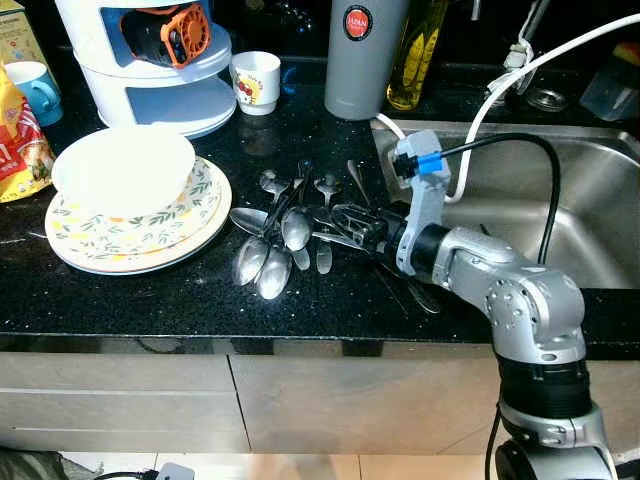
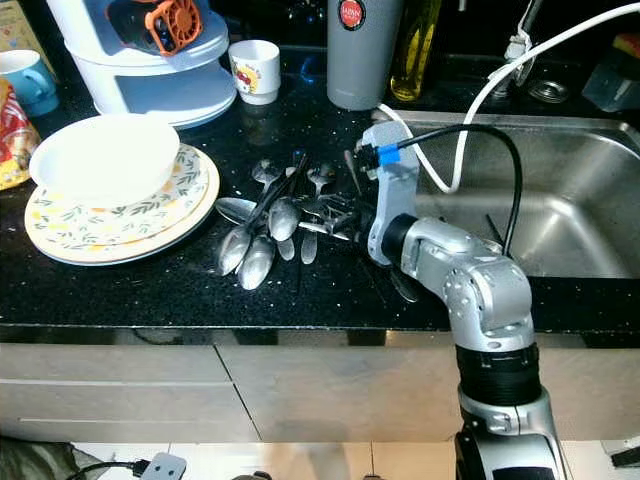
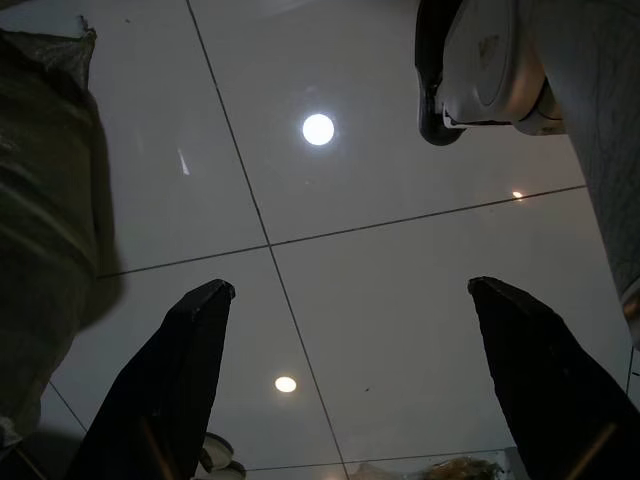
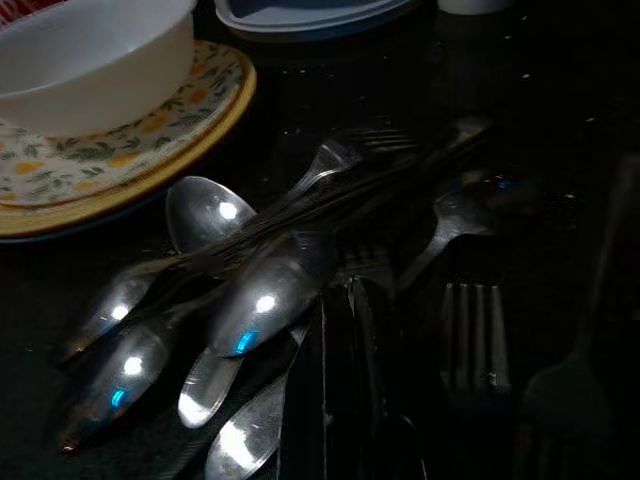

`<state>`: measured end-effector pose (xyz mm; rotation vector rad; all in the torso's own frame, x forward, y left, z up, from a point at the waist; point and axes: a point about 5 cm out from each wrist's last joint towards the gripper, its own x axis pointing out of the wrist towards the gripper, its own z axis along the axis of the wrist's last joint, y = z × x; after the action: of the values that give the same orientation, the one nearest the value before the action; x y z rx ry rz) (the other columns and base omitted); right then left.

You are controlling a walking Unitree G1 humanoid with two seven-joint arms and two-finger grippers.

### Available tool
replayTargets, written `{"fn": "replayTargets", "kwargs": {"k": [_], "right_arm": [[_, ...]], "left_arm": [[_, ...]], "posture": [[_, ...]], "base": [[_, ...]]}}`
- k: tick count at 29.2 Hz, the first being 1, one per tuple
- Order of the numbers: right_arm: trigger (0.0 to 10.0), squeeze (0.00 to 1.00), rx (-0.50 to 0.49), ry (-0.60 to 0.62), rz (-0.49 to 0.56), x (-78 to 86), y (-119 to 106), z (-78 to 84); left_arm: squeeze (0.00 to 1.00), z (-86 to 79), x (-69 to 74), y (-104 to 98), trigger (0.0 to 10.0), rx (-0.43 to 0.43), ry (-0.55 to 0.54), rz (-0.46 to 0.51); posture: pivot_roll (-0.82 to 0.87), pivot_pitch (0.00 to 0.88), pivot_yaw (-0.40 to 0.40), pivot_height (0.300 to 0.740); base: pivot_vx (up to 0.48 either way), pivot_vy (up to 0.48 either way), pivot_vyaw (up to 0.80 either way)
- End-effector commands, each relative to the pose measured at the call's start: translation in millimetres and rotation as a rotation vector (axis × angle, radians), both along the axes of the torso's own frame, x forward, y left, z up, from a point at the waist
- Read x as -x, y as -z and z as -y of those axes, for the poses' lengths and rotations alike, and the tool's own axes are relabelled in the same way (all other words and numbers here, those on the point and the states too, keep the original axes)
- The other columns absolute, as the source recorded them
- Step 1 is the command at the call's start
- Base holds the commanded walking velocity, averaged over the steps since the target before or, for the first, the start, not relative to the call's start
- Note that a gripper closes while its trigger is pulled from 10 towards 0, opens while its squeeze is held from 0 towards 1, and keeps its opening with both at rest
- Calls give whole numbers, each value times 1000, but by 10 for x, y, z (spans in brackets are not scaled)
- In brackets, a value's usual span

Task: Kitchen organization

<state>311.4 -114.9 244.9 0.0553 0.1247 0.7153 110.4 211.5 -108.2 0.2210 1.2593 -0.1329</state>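
A pile of metal spoons (image 1: 275,250) and forks (image 4: 470,330) lies on the black counter (image 1: 150,300), between the plates and the sink. My right gripper (image 1: 352,226) reaches in from the sink side, low over the right end of the pile. In the right wrist view its black fingers (image 4: 335,400) lie pressed together among the handles; whether a handle is pinched between them is hidden. A white bowl (image 1: 122,165) sits on stacked floral plates (image 1: 150,235) left of the cutlery. My left gripper (image 3: 350,380) hangs open over the tiled floor.
A steel sink (image 1: 590,200) lies right of the pile, with a white cable (image 1: 480,120) draped into it. Behind stand a grey flask (image 1: 362,55), an oil bottle (image 1: 415,50), a small cup (image 1: 255,80), a white tiered shelf and a blue mug (image 1: 35,90).
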Motion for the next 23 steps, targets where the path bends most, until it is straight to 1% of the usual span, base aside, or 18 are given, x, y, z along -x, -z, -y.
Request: {"fn": "replayTargets", "kwargs": {"k": [1,2,3,4,5,6,8,9,10,11,13,14,15,16,17,18,23], "right_arm": [[10000,0,25,32,0,-19,18,55],[10000,0,25,32,0,-19,18,55],[10000,153,38,46,-4,-28,32,78],[10000,647,44,59,-7,-38,40,96],[10000,1000,48,97,-1,-74,36,137],[10000,1000,48,97,-1,-74,36,137],[10000,1000,45,181,24,-156,8,212],[10000,1000,45,181,24,-156,8,212],[10000,1000,46,218,40,-192,-7,239],[10000,1000,46,218,40,-192,-7,239],[10000,1000,59,289,71,-256,-35,260],[10000,667,68,304,77,-285,-34,243],[10000,667,68,304,77,-285,-34,243],[10000,196,65,313,71,-311,-23,220],[10000,196,65,313,71,-311,-23,220],[10000,0,63,322,51,-360,14,183],[10000,0,78,343,14,-428,90,166]], "left_arm": [[0,15,61,20,10000,-4,11,-25],[0,15,61,20,10000,-4,11,-25],[0,15,58,19,10000,-4,11,-25],[0,14,57,19,10000,-4,11,-24],[0,14,55,18,10000,-4,11,-24],[0,14,55,18,10000,-4,11,-24],[0,14,56,19,10000,-5,12,-24],[0,14,56,19,10000,-5,12,-24],[0,15,59,20,10000,-5,13,-25],[0,15,59,20,10000,-5,13,-25],[0,13,67,21,10000,-5,13,-27],[0,10,73,22,10000,-5,14,-28],[0,10,73,22,10000,-5,14,-28],[0,5,80,23,10000,-5,14,-30],[0,5,80,23,10000,-5,14,-30],[0,-3,97,25,10000,-7,14,-33],[0,-1,122,32,10000,-6,16,-40]], "posture": [[21,108,-28,740],[21,108,-28,740],[21,107,-28,740],[21,107,-28,740],[19,106,-28,740],[19,106,-28,740],[18,108,-26,740],[18,108,-26,740],[19,107,-27,740],[19,107,-27,740],[19,110,-29,740],[18,112,-29,740],[18,112,-29,740],[16,116,-30,740],[16,116,-30,740],[15,121,-32,740],[12,128,-35,740]], "base": [[0,0,0],[0,0,0],[0,0,0],[0,0,0],[0,0,0],[0,0,0],[0,0,0],[0,0,0],[0,0,0],[0,0,0],[0,0,0],[0,0,0],[0,0,0],[0,0,0],[0,0,0],[0,0,0],[0,0,0]]}}
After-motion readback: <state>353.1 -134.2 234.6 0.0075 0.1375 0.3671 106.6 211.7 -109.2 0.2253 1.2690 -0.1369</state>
